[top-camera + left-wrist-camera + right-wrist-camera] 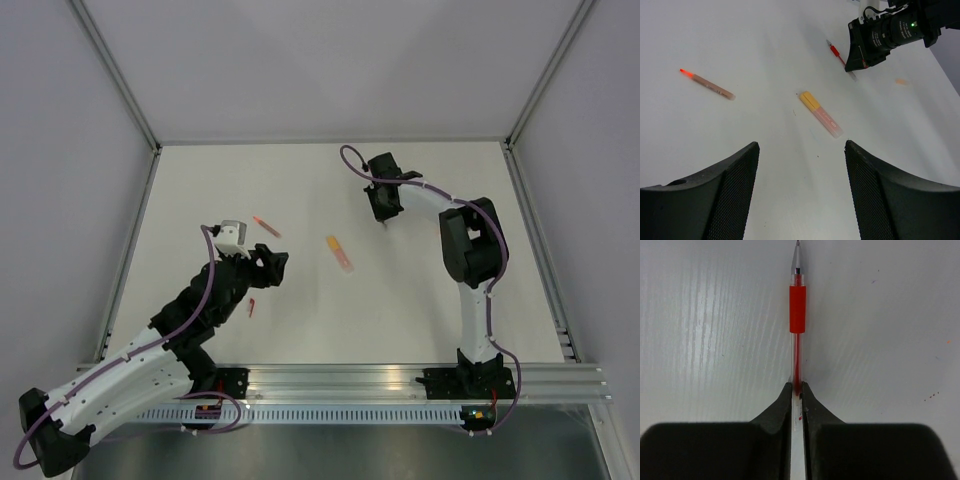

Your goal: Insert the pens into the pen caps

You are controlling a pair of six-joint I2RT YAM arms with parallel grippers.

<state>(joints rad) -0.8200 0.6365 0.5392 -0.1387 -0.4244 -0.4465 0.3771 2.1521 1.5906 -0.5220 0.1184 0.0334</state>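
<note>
Close-up from the right wrist is the only shot that really settles it. The right gripper (pixel 797 390) has its jaws pinched tight on the clear barrel of the red pen (pixel 797 310), tip pointing away. It's either on the table (pixel 430 300) or just above it, can't tell which. From overhead that pen is nearly hidden under the gripper, at the far side of the table, right of middle.

The left wrist view gives you something the others don't: a faint peach cap (pixel 901 81), blurry, lying just past the right gripper. I can't find it from above at all. The overhead shot pays back with a tiny red cap (pixel 251 307) right beside the left arm, which the left wrist camera misses.

The left gripper (pixel 801 146) hangs over the table with its jaws wide apart.

Count: three pen-like sticks.
- the held red one
- an orange-peach pen (pixel 821 114) lying mid-table between the two grippers
- a pinkish pen (pixel 707 85) with a red tip, off to the left of that

Caps: two, one red, one peach.
</note>
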